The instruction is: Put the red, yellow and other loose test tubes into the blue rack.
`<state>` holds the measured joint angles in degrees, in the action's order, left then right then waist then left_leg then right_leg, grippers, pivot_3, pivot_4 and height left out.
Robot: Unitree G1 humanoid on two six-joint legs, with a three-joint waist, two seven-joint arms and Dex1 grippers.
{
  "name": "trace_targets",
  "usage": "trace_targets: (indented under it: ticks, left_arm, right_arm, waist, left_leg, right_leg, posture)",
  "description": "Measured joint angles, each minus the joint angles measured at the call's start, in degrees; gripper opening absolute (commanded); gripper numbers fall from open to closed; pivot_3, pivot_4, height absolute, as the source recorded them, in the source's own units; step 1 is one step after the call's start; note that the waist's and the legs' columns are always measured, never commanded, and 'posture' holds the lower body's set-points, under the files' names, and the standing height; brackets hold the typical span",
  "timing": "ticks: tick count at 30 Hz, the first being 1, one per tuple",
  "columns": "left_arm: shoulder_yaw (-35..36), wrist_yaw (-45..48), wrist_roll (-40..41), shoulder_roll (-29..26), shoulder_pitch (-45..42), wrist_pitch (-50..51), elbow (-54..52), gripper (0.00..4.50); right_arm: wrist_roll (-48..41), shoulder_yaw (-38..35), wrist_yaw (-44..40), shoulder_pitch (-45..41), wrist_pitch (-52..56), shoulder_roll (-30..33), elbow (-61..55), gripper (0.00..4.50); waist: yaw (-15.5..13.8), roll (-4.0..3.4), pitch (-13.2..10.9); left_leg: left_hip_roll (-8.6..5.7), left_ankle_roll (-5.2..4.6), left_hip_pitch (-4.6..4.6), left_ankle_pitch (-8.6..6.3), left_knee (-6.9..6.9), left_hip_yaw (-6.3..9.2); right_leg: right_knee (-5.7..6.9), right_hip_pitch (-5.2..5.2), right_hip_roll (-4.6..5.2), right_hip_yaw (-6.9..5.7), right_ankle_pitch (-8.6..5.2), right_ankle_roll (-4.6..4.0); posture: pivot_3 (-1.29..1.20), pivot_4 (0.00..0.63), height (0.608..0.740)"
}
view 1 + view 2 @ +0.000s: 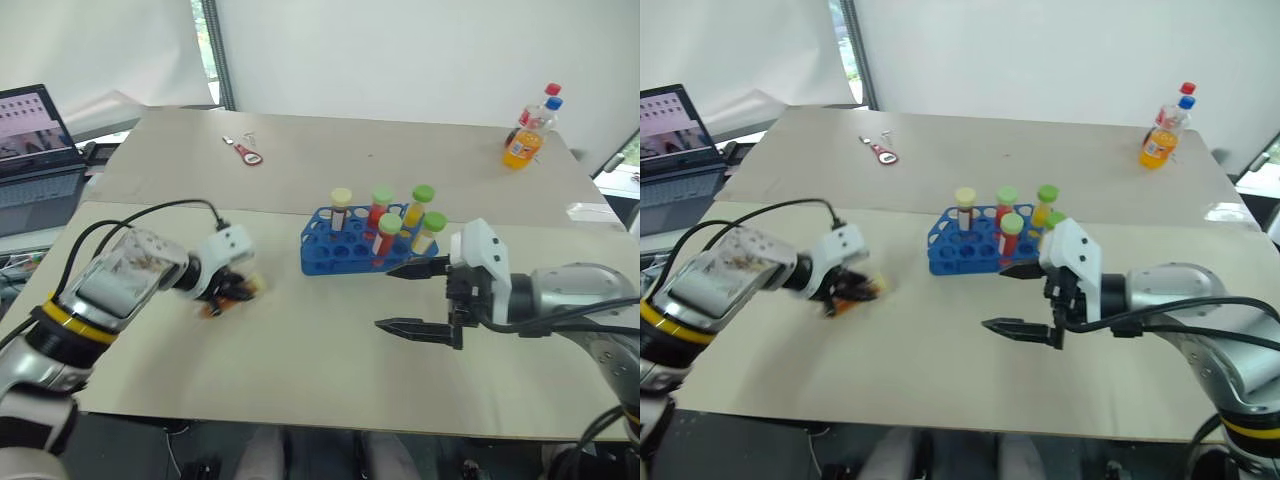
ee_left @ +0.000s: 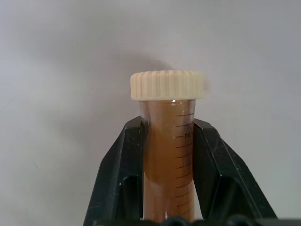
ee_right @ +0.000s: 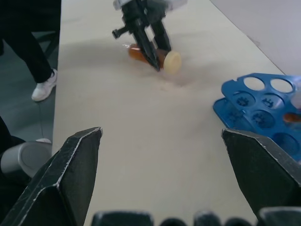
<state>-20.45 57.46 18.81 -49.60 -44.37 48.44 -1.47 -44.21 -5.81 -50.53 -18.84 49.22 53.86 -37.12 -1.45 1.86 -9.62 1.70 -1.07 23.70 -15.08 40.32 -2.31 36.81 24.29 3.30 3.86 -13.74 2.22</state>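
A pale table (image 1: 330,370) is spanning the scene, with a second table (image 1: 400,150) butting against its far edge. At the far left, a laptop (image 1: 35,150) is sitting open.

The right arm (image 1: 570,300) is reaching in from the right, its gripper (image 1: 412,298) hanging well above the tabletop on the near side of the rack, jaws standing wide apart and holding nothing.

The left gripper (image 1: 232,287) is hovering low over the table on the left, well apart from the rack. Its jaws are closed tight on a tube (image 2: 168,155) of amber-brown liquid with a cream screw cap (image 2: 168,84); the fingers (image 2: 120,179) are pinching the tube body just below the cap.

The blue rack (image 1: 345,245) is sitting mid-table, a little right of centre, near the seam between the tables. Several capped tubes are standing upright in it: one with a cream cap (image 1: 341,198) at the left end, the others green-capped (image 1: 423,195), holding red or yellow liquid. The near-left holes are showing empty.

A bottle of orange drink (image 1: 526,138) is standing far right on the back table. A small red-handled tool (image 1: 246,152) is lying at far left-centre.
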Motion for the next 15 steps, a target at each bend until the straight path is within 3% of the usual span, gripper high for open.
trace_targets:
  ticks: [6, 11, 15]
  left_arm:
    - [12.44, -2.97, 4.76, 16.88, -6.96, -9.34, 7.03, 0.89]
    - [13.20, -5.84, 5.27, 27.51, -5.93, -15.24, 11.11, 0.89]
    - [14.13, -8.05, 3.15, 32.42, -5.80, -23.09, 17.43, 0.89]
  right_arm:
    - [-0.77, -3.73, 7.71, 3.64, 3.82, 0.17, -3.21, 4.50]
    - [-1.23, -5.04, 16.70, 4.35, 8.13, -1.69, -5.78, 4.50]
    - [-2.28, -7.15, 20.79, 5.12, 10.53, -1.72, -8.13, 4.50]
  waist:
    - [0.59, 0.02, 0.00]
    - [1.11, 0.01, 0.00]
    - [1.02, 0.02, 0.00]
  left_leg:
    - [-0.06, -0.09, 0.11, -0.05, 0.11, 0.10]
    - [-0.06, -0.08, 0.11, -0.05, 0.09, 0.33]
    - [-0.09, -0.09, 0.09, -0.05, 0.10, 0.39]
  right_leg:
    - [-0.01, 0.00, 0.07, 0.00, 0.06, 0.11]
    - [0.05, 0.06, 0.05, 0.05, 0.07, 0.10]
    - [0.04, 0.02, 0.05, 0.06, 0.07, 0.11]
  posture:
    - [0.00, 0.150, 0.740]
    - [0.00, 0.150, 0.740]
    - [0.00, 0.150, 0.740]
